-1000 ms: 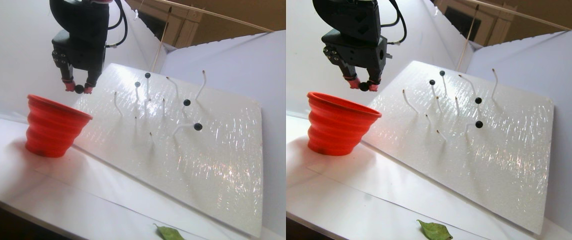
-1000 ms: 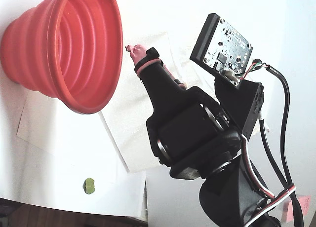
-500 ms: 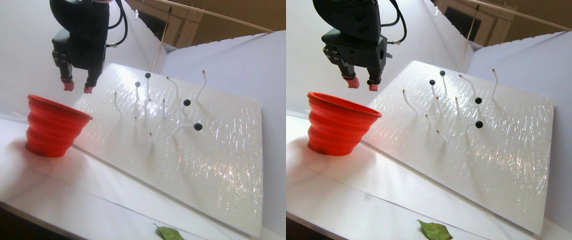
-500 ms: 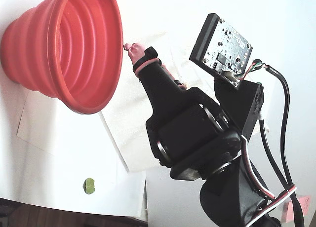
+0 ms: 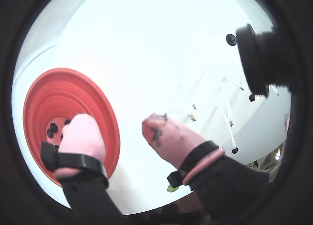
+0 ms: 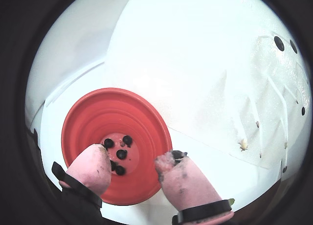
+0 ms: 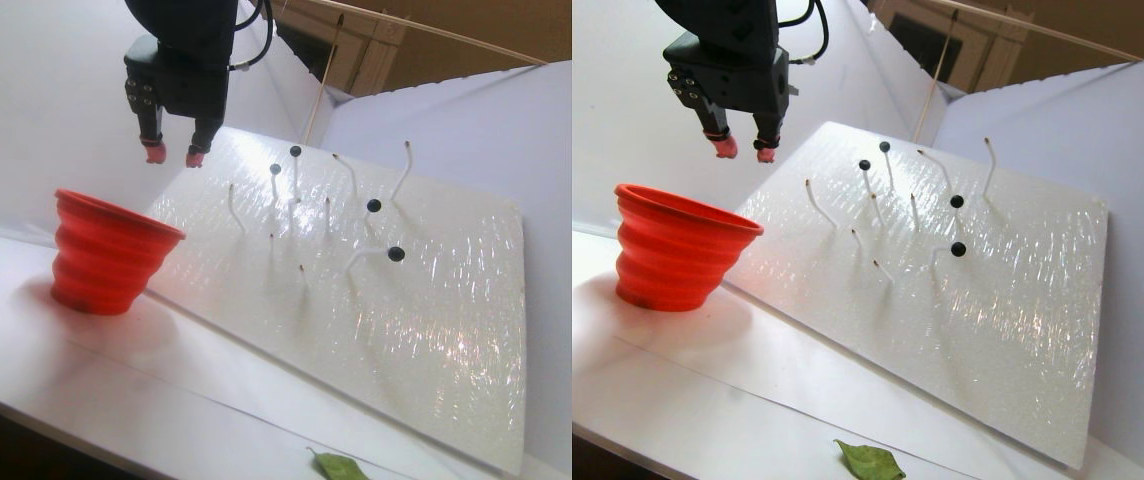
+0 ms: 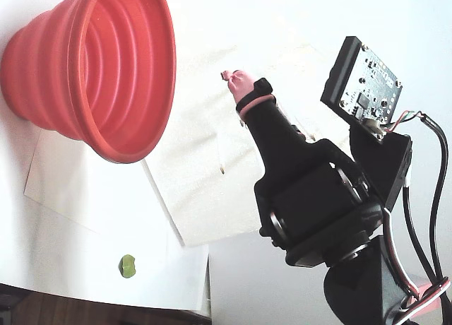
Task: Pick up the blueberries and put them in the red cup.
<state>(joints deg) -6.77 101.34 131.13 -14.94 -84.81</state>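
The red cup (image 7: 107, 255) stands on the white table at the left, also in both wrist views (image 6: 139, 117) (image 5: 105, 117) and the fixed view (image 8: 92, 71). Several blueberries (image 6: 121, 154) lie on its bottom. Several more blueberries (image 7: 396, 253) sit on thin white stems on the tilted white board (image 7: 432, 330). My gripper (image 7: 175, 155) hangs open above the cup's right rim and the board's near corner, with nothing between its pink fingertips (image 6: 93, 166). In a wrist view the gripper (image 5: 120, 129) straddles the cup's rim. The right pad carries dark smudges.
Bare white stems (image 7: 232, 205) stick up from the board among the berry stems. A green leaf (image 7: 342, 466) lies at the table's front edge, and a small green lump (image 8: 127, 266) shows in the fixed view. White walls close off the back and right.
A second ago the gripper was shut on a blueberry over the cup; it opened and the berry is gone from it. The gripper has since risen and shifted right, toward the board.
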